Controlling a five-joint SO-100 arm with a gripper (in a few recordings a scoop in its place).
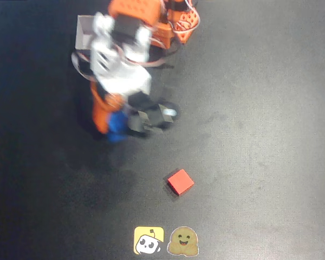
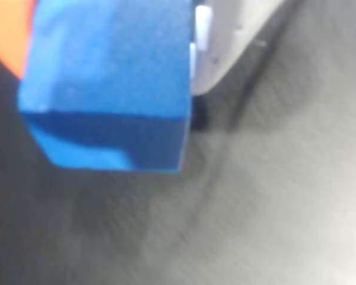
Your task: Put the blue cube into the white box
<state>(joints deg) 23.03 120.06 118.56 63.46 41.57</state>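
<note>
The blue cube [image 2: 107,83] is clamped between the 2 fingers of the gripper [image 1: 115,123] above the tabletop [image 1: 260,108], so it should be carried level to the white box [image 1: 85,33] at the far edge and released only when centred over the opening.

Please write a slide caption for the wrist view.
Hand grips the blue cube above the dark table.

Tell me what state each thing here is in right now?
gripper: shut on the blue cube.
blue cube: held between the fingers, off the table.
white box: partly hidden behind the arm, contents not visible.
red cube: lying loose on the table, untouched.
</note>
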